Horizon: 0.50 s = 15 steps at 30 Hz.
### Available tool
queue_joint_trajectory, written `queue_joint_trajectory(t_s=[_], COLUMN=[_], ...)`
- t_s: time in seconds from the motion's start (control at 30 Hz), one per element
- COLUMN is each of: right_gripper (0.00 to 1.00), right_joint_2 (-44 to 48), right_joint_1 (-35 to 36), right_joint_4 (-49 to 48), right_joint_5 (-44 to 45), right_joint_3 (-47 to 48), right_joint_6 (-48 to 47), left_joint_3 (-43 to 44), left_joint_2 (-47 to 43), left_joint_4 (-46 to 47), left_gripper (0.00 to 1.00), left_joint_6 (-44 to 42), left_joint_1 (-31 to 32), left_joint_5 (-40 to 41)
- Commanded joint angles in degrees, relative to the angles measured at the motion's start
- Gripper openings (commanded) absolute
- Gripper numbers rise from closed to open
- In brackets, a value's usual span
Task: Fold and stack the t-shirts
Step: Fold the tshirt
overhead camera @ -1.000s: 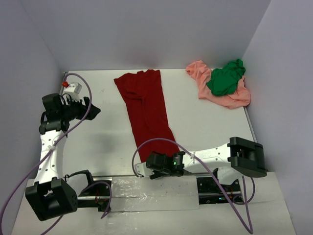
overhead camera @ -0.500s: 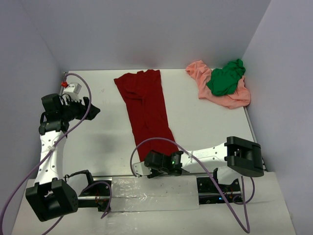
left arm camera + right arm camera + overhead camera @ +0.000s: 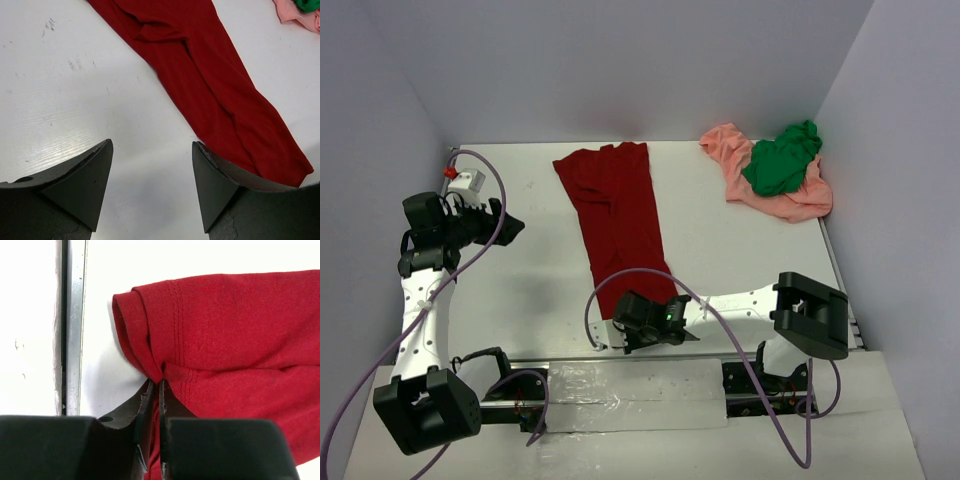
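Item one, dark red t-shirt: laid out in a long strip on the white table, running from the far middle toward the near edge. Its near hem corner is pinched between the closed fingers of the right gripper (a metal rail runs just beside that spot). Item two, green t-shirt: crumpled on top of item three, salmon-pink t-shirt, far right corner, well apart from the red one. The left gripper has its jaws spread, holding nothing, above bare table left of the strip.
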State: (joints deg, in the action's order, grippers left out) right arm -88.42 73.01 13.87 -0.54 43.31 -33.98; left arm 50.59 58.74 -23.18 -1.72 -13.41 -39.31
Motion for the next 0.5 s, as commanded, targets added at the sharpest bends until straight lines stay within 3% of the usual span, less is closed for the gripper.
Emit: queue_joint_trajectory(t_s=[0.0,0.23,0.47], right_gripper=[0.10,0.02,0.00], right_joint_2=[-1.58,-1.23,-0.79], right_joint_1=[-1.47,-1.91,-3.49], right_joint_4=[6.08,6.70,10.21], right_joint_5=[-3.68,-4.56,-2.54], right_joint_3=[0.37,1.07,9.23], right_joint_6=[-0.04,0.14,-0.12], left_joint_3=[1.53,1.62,2.23], left_joint_2=[-1.00,-1.00,-0.91], left_joint_4=[0.68,0.33,-0.02], left_gripper=[0.73,0.73,0.73], left_joint_6=[-0.22,-0.39,-0.83], left_joint_1=[-0.57,-0.65,-0.74], left_joint_5=[-2.44,-2.79,-3.58])
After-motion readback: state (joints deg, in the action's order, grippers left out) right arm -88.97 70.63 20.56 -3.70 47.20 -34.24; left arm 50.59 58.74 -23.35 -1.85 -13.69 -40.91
